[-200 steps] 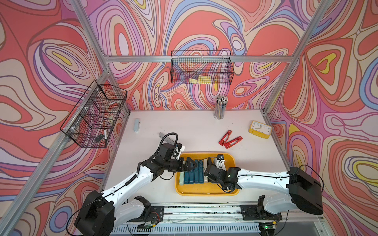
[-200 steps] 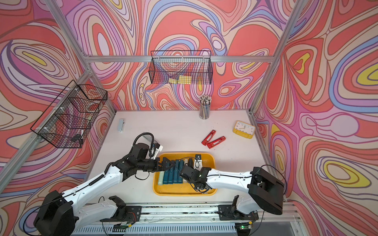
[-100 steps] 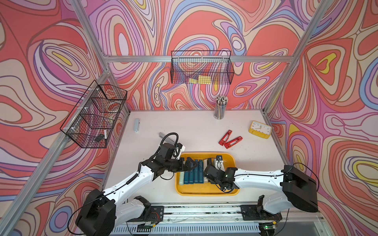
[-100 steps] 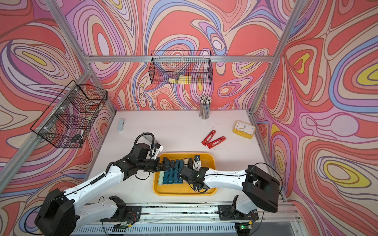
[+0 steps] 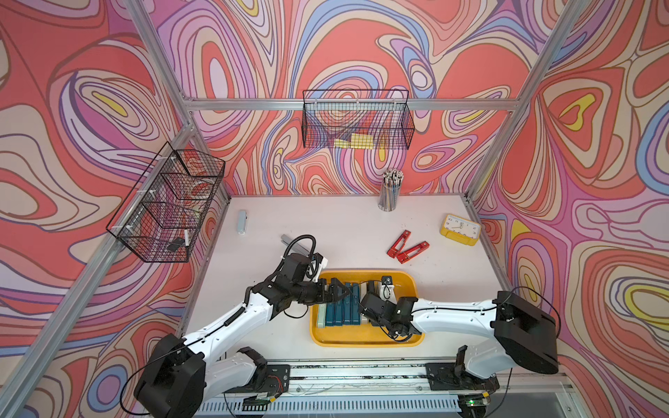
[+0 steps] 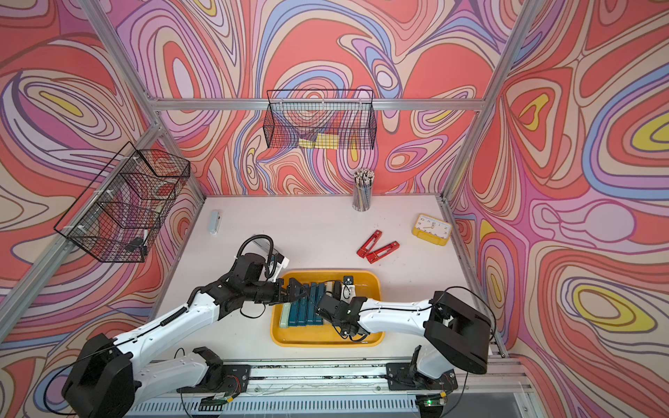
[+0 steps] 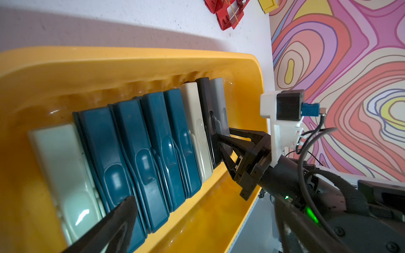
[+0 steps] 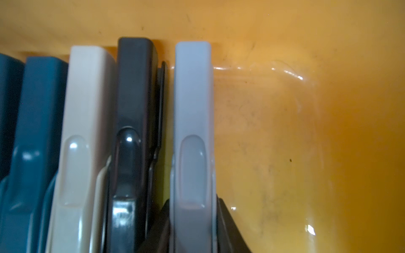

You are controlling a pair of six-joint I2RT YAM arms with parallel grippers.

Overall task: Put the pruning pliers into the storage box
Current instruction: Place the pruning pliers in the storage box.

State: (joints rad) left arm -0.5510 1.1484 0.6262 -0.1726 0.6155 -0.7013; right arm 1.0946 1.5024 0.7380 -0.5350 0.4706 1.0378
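The storage box (image 5: pixel 365 342) (image 6: pixel 325 342) is a shallow yellow tray near the front edge. In it a row of pruning pliers lies side by side: pale green (image 7: pixel 65 164), several teal (image 7: pixel 142 142), beige (image 7: pixel 195 122), black (image 7: pixel 207 109) and grey (image 7: pixel 219 98) (image 8: pixel 192 109). My right gripper (image 8: pixel 192 219) (image 5: pixel 365 300) is partly open around the grey one at the row's right end, low in the tray. My left gripper (image 5: pixel 340 291) (image 7: pixel 203 219) hangs open over the row's left part, holding nothing. Two red pliers (image 5: pixel 407 246) lie on the table behind the tray.
A grey bar tool (image 5: pixel 242 221) lies far left and another (image 5: pixel 293 243) behind the left arm. A yellow clock (image 5: pixel 460 229) sits at the back right, a pencil cup (image 5: pixel 389 191) at the back. Wire baskets (image 5: pixel 356 121) (image 5: pixel 170 206) hang on the walls.
The right arm's shoulder has swung slightly leftward while its gripper stays around the grey pliers in the tray. The left arm has not moved.
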